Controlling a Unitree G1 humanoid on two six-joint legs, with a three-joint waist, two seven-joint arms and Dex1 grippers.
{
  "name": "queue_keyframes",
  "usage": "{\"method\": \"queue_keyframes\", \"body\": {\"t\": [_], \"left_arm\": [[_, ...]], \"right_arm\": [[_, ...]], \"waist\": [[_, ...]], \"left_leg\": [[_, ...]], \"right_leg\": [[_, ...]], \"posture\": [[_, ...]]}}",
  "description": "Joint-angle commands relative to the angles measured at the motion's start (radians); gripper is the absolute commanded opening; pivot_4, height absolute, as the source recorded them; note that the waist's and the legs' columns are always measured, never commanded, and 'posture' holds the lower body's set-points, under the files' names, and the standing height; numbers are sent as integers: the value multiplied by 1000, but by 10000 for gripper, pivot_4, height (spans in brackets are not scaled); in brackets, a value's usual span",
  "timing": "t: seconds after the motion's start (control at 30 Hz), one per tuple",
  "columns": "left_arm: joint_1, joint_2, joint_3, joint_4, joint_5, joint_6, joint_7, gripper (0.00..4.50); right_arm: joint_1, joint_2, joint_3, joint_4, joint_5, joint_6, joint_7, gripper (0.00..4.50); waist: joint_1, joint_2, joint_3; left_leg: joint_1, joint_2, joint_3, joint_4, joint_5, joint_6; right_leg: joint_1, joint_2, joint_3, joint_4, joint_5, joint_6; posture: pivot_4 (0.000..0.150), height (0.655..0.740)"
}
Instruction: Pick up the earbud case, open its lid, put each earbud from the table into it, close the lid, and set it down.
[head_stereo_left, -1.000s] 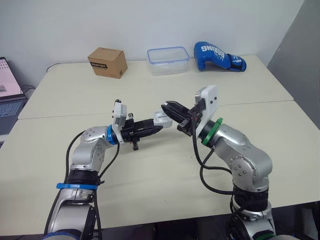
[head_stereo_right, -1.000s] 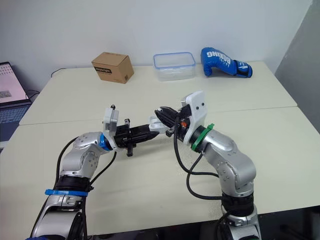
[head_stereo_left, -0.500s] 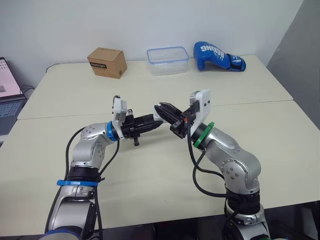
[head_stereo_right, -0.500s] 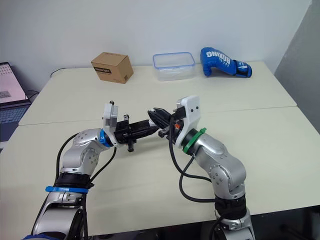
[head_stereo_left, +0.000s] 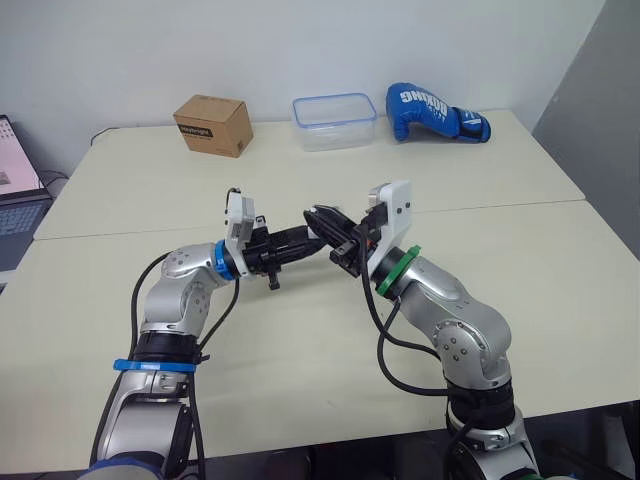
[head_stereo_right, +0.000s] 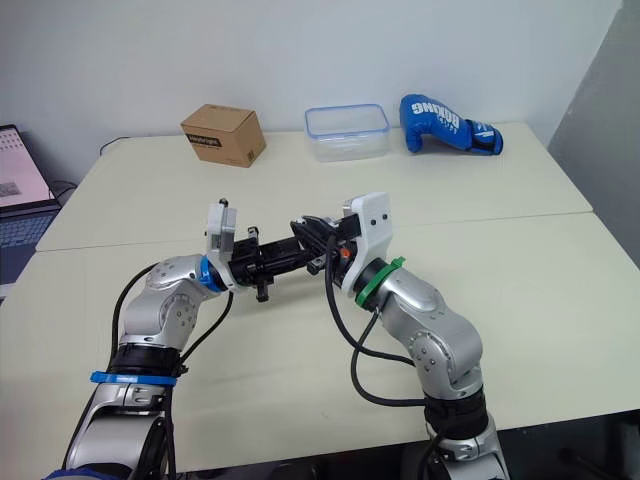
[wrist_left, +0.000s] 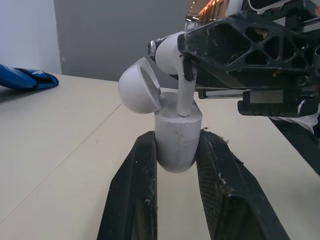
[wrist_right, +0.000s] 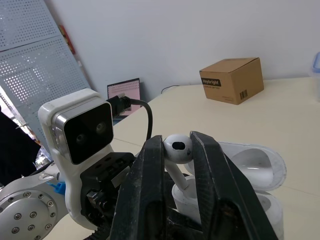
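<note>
- The left gripper (wrist_left: 177, 144) clamps the white earbud case (wrist_left: 176, 132) upright between its two black fingers, held over the middle of the table (head_stereo_left: 300, 350).
- The case's lid (wrist_left: 136, 90) is hinged open (tipped back to one side).
- The right gripper (wrist_right: 177, 144) pinches an earbud (wrist_left: 184, 95) by its head, and the stem's tip reaches into the case's opening.
- At the table's far edge stand a cardboard box (head_stereo_left: 212, 124), a clear plastic container (head_stereo_left: 335, 121) and a blue boxing glove (head_stereo_left: 435, 112).

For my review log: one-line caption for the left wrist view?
Open earbud case held in the left gripper; the right gripper holds an earbud with its stem in the case.
</note>
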Motion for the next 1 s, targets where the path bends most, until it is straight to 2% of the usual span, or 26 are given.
{"method": "queue_keyframes", "body": {"t": [0.03,0.77,1.0], "left_arm": [[-23,-2,30,-46,-30,4,10,7224],[-37,-37,59,-34,-34,-33,70,7224],[-40,-42,58,-30,-35,-35,66,7224]], "right_arm": [[-18,3,17,-17,-15,-19,-18,3834],[5,-23,50,-66,-66,20,-97,3834],[4,-35,44,-75,-95,-24,-95,28164]], "waist": [[0,0,0],[0,0,0],[0,0,0]], "left_leg": [[0,0,0,0,0,0],[0,0,0,0,0,0],[0,0,0,0,0,0]], "right_leg": [[0,0,0,0,0,0],[0,0,0,0,0,0],[0,0,0,0,0,0]], "posture": [[1500,7307],[1500,7307],[1500,7307]]}}
